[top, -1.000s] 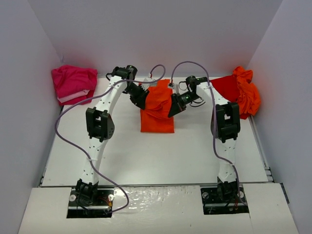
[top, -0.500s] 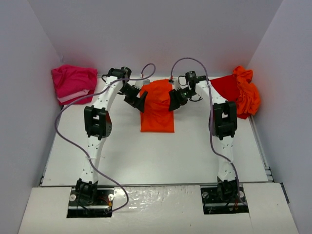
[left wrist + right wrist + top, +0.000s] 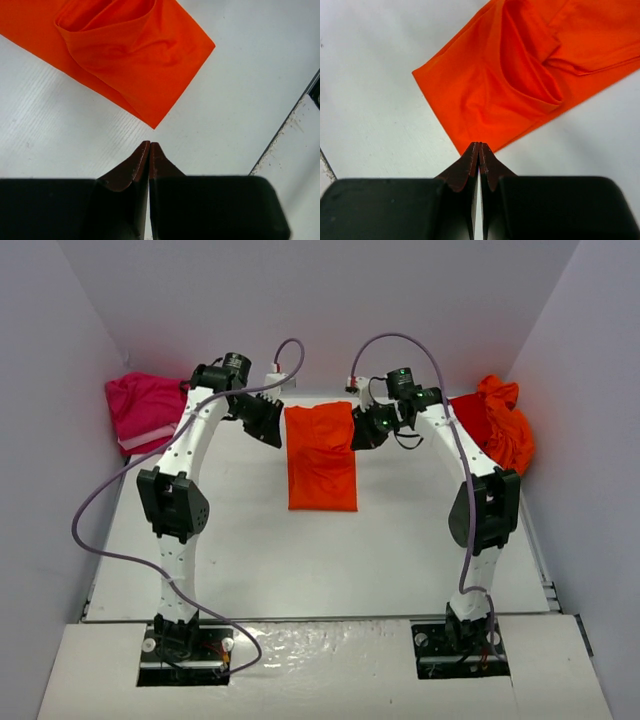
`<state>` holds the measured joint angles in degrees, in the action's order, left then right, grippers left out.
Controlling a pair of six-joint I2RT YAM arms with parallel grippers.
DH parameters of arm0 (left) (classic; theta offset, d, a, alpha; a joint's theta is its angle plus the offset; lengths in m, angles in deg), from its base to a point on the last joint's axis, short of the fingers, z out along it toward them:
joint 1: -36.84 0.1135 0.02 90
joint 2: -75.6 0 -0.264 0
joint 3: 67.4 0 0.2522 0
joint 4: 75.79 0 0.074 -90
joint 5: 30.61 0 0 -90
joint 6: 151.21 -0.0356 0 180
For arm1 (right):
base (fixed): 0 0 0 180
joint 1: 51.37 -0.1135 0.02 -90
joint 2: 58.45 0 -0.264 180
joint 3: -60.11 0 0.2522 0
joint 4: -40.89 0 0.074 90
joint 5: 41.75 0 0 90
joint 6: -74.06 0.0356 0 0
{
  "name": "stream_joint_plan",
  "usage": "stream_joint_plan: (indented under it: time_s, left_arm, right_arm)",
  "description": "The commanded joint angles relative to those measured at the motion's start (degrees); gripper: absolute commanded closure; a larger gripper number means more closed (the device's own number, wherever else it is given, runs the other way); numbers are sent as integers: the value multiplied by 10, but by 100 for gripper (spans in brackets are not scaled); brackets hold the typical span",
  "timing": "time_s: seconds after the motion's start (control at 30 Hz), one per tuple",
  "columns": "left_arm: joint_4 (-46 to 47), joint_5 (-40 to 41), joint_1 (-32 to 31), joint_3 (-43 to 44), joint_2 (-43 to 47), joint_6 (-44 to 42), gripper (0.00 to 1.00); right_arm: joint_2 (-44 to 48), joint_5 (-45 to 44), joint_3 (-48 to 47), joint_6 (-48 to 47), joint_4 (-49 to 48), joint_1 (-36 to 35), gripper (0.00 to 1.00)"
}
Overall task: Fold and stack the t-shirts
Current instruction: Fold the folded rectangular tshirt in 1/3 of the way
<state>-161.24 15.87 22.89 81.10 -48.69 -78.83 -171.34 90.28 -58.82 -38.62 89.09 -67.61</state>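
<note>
Fold-and-stack job, partly done: working outward from your arms, the near half of the white table lies bare. Just past its centre, toward 12 o'clock, one orange t-shirt rests flat as a narrow rectangle with its long axis running 6 to 12. You can count that one as folded, or nearly so, since the wrist views show its top layer puffed into a loose pocket rather than pressed flat. Your left gripper sits at the shirt's 9 o'clock side and your right gripper at its 3 o'clock, both by the far end. Each has its jaws pressed together on nothing, tips aimed at a corner of the cloth. Farther out at 10 o'clock, pink t-shirts lie in a compact pile, probably the stack to build on, though you cannot tell how many it holds. At 2 o'clock a crumpled heap of red and orange t-shirts looks unfolded, which is the bulk of what remains, along with carrying the orange one to a stack. In your way are the purple cables arching over both wrists and the side walls crowding both piles, while your right arm runs just beside the heap.
</note>
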Motion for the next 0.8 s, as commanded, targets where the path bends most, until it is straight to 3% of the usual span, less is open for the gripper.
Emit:
stream_joint_plan:
  time_s: [0.0,0.4,0.6,0.67,0.77]
  left_arm:
    - [20,-14,1,-37,32,8,100]
    - [61,-13,13,-191,148,-11,100]
    - [73,-7,13,-226,164,-16,100]
    - [75,-8,12,-230,162,-17,100]
    - [87,-10,13,-238,154,-16,100]
  right_arm:
    - [-24,-16,10,8,-18,-39,100]
    - [-236,-41,-182,24,-14,-76,100]
    - [-315,-191,-270,36,-38,-91,100]
    - [-317,-217,-265,36,-57,-96,100]
    - [-290,-344,-211,6,-133,-135,100]
